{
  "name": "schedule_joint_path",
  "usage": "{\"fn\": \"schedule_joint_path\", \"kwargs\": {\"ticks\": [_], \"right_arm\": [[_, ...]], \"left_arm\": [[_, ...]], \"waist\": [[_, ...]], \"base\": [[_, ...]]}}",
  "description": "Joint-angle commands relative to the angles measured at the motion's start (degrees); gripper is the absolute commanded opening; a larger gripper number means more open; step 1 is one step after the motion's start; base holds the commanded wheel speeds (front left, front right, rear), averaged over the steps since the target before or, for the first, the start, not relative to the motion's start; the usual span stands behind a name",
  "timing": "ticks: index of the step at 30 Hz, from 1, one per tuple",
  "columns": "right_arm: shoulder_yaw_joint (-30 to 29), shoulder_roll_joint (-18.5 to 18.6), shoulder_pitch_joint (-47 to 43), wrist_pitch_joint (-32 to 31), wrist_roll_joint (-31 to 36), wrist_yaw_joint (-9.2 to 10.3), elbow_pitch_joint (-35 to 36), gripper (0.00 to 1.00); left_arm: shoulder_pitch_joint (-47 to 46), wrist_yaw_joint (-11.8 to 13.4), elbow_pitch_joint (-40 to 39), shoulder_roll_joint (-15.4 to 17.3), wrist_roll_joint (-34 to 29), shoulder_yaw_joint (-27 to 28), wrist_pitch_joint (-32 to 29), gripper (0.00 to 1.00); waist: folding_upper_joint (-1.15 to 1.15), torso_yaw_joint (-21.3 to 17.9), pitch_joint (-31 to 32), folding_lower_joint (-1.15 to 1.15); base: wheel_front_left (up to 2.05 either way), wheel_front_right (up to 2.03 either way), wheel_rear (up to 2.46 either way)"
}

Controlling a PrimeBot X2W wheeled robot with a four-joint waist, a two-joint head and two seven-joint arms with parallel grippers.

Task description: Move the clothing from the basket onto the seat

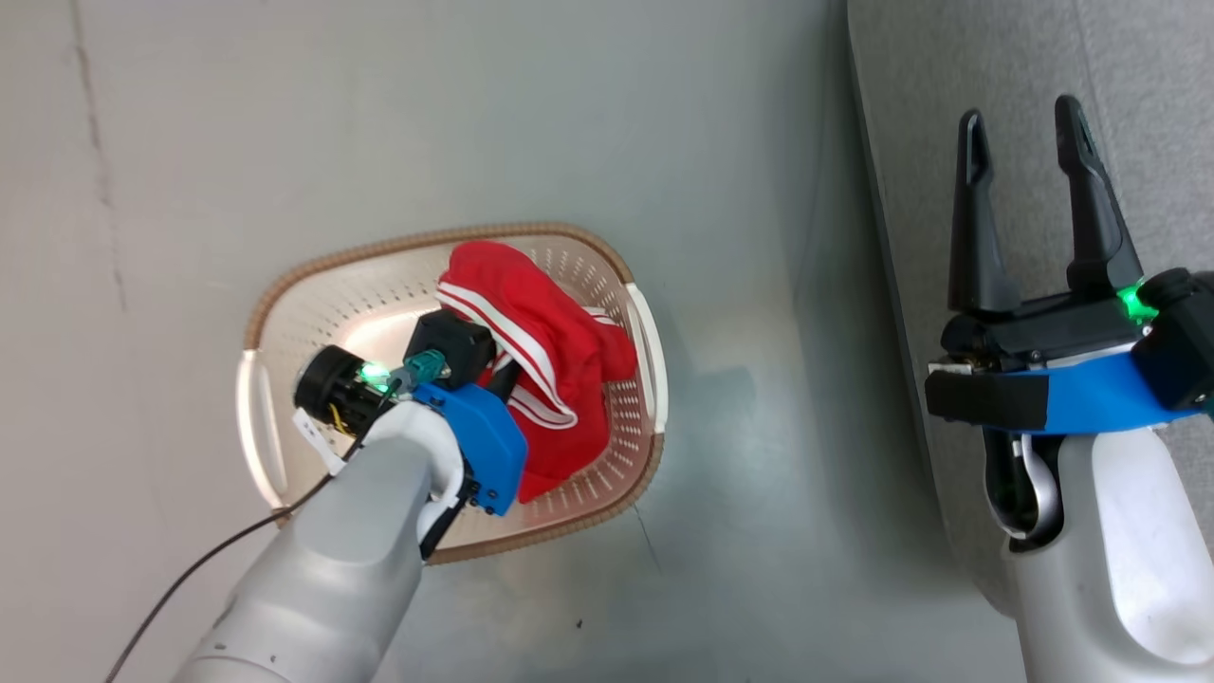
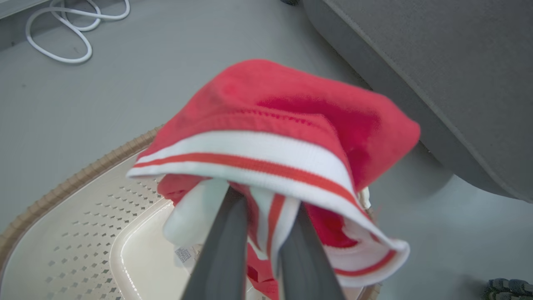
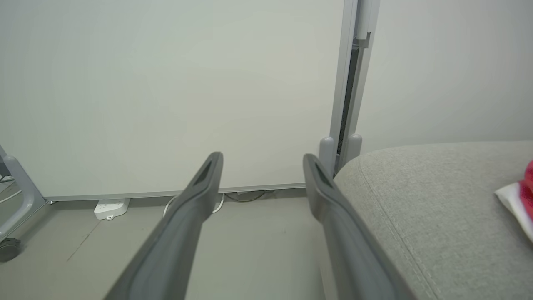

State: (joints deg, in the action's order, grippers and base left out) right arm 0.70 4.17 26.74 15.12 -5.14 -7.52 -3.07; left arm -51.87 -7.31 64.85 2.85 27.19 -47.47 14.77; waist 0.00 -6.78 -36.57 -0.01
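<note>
- Left claw (image 2: pixel 266 204) clamped on red, white-striped clothing (image 1: pixel 550 332) over basket (image 1: pixel 379 256).
- Right claw (image 1: pixel 1020 114) spread wide, empty, at seat (image 1: pixel 948 76) edge.
- 1 red-white fabric piece (image 3: pixel 518 200) lies on seat.

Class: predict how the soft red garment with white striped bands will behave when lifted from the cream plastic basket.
Probably floppy: the soft red garment with white striped bands droops around the left claw. Likely light: a narrow pinch holds it.

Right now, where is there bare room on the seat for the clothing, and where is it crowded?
Bare: the rounded corner of the seat, beside the right gripper. Crowded: further along it, where a red-and-white garment lies.
</note>
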Motion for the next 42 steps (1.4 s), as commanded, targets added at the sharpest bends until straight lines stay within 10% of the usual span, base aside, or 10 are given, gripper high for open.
{"fn": "schedule_joint_path", "kwargs": {"ticks": [1, 42], "right_arm": [[-0.1, 0.4, -1.1, 0.0, -0.3, 0.06, -0.3, 1.00], [-1.4, -0.3, -15.6, 0.0, 0.3, 0.06, -5.5, 1.00]], "left_arm": [[1.3, -0.2, -1.7, 0.1, 0.7, -0.2, 0.5, 0.00], [7.8, 1.7, -37.4, 0.6, -8.1, 7.8, 0.5, 0.00]], "waist": [[0.00, 1.4, 3.1, 0.01], [0.00, 5.6, 29.5, 0.01]], "base": [[0.00, 0.00, 0.00], [0.00, 0.00, 0.00]]}}
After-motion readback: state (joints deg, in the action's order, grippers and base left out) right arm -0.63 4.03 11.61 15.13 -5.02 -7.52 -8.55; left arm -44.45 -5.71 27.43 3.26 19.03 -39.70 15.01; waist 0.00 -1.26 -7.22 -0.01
